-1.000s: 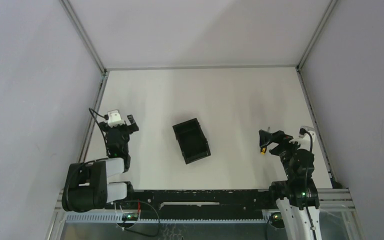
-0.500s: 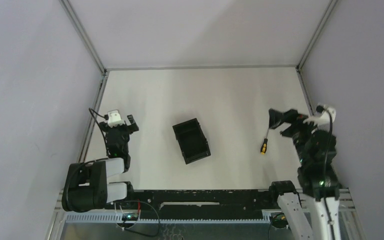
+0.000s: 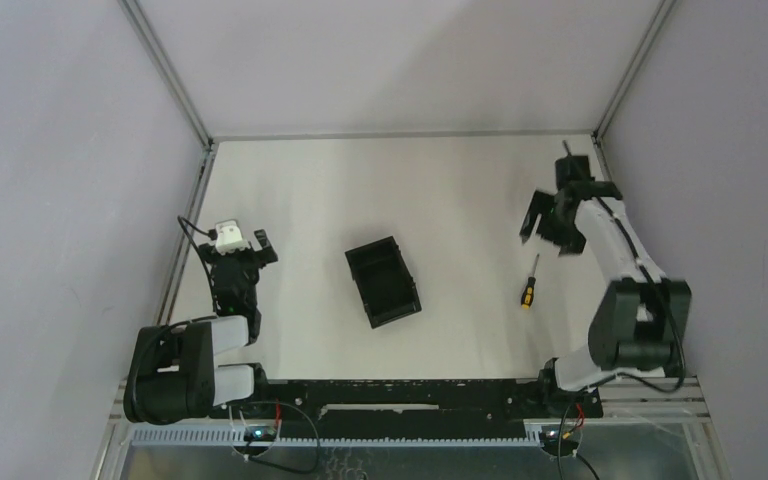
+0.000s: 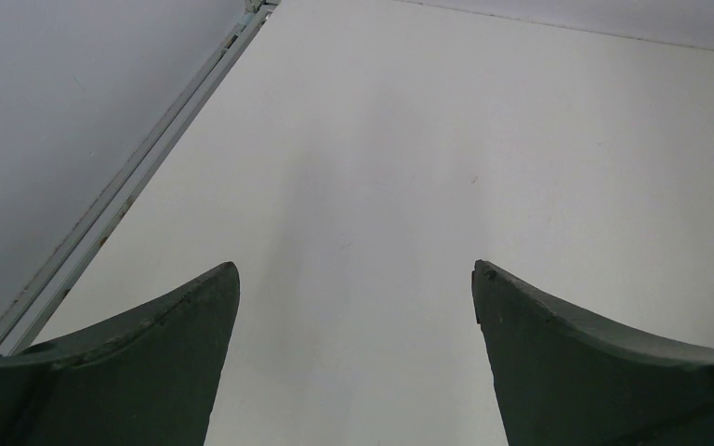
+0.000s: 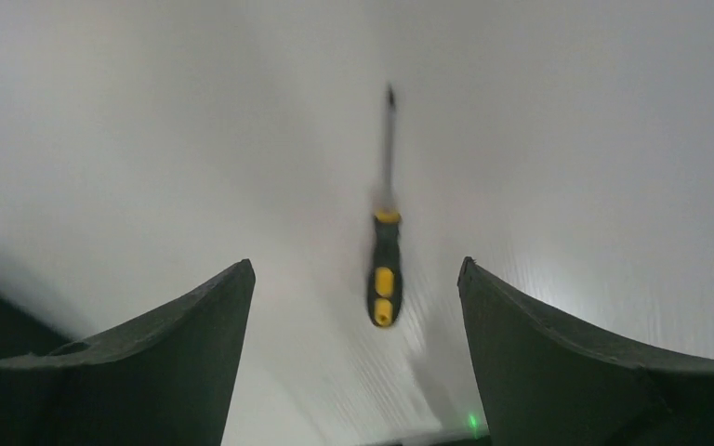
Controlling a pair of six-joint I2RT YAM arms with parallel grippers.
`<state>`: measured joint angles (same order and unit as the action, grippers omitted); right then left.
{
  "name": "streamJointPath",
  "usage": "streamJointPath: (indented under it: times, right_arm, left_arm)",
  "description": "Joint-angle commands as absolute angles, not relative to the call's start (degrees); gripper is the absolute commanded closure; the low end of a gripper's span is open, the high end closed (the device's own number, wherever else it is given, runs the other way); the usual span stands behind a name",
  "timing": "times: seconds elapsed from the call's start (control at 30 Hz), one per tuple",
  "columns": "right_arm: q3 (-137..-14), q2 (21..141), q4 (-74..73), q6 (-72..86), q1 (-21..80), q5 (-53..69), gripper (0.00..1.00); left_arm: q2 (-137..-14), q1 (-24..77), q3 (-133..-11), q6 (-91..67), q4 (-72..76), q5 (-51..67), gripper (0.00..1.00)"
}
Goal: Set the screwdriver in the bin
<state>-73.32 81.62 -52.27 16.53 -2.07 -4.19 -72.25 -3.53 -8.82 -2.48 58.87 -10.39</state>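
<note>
The screwdriver [image 3: 528, 284], with a yellow-and-black handle and a thin dark shaft, lies on the white table right of centre, handle toward the near edge. The black bin [image 3: 383, 281] stands at the table's middle, open-topped, with nothing showing inside. My right gripper [image 3: 548, 236] is open and empty, raised above the table just beyond the screwdriver's tip. In the right wrist view the screwdriver [image 5: 384, 271] lies below and between the spread fingers of the right gripper [image 5: 355, 264], apart from both. My left gripper [image 3: 236, 248] is open and empty at the near left; the left wrist view of the left gripper [image 4: 355, 266] shows only bare table.
A metal rail [image 3: 182, 255] runs along the table's left edge beside the left gripper, and another rail [image 3: 628, 240] runs along the right edge next to the right arm. Grey walls close in the table on three sides.
The right arm has lifted and swung away from the near edge, from over the screwdriver's handle to beyond its tip. The screwdriver, bin and left arm have not moved.
</note>
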Motion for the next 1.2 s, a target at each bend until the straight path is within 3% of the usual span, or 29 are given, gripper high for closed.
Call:
streamJointPath:
  times: [0.0, 0.33, 0.4, 0.5, 0.87, 1.17]
  right_arm:
    - [-66.99, 87.38, -55.39, 15.47, -2.55, -1.61, 0.15]
    - [-58.56, 99.46, -45.66, 14.55, -2.72, 1.13, 0.46]
    - [-58.69, 100.68, -45.33, 13.62, -2.72, 0.90, 0.61]
    - [-60.94, 101.39, -48.18, 12.15, -2.72, 0.09, 1.00]
    - [-84.72, 93.97, -74.70, 13.13, -0.35, -5.72, 1.00]
    - [-90.92, 94.67, -77.92, 17.45, 8.49, -6.03, 1.00]
  left_arm:
    - [-72.10, -3.25, -11.02, -1.56, 60.73, -10.81, 0.00]
    - [-72.13, -3.25, -11.00, -1.57, 60.73, -10.82, 0.00]
    - [-72.09, -3.25, -10.99, -1.57, 60.73, -10.86, 0.00]
    - [-72.15, -3.27, -10.99, -1.58, 60.73, -10.85, 0.00]
    - [-72.16, -3.30, -11.02, -1.53, 60.73, -10.81, 0.00]
    - [-72.15, -3.25, -11.00, -1.54, 60.73, -10.82, 0.00]
